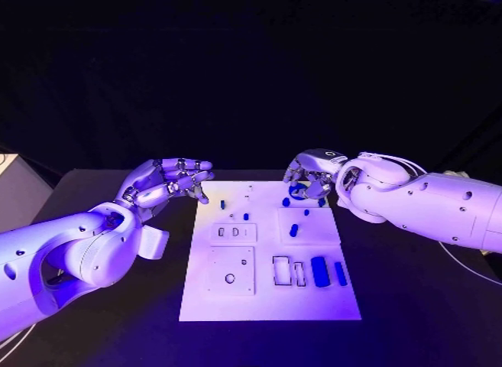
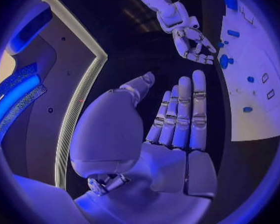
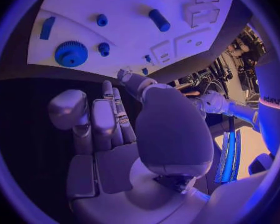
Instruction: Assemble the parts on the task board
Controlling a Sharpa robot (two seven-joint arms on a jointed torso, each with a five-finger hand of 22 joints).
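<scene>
The left hand is part open, the right nearly shut, nothing held; small stiff light parts [image 1: 320, 271] are best pinched at the sides, board's [image 1: 267, 302] twelve o'clock.

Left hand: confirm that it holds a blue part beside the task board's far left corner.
Not right. The left hand holds nothing: the left wrist view shows its fingers stretched out and its palm bare. The rest stands: the head view shows it beside the far left corner of the task board.
</scene>
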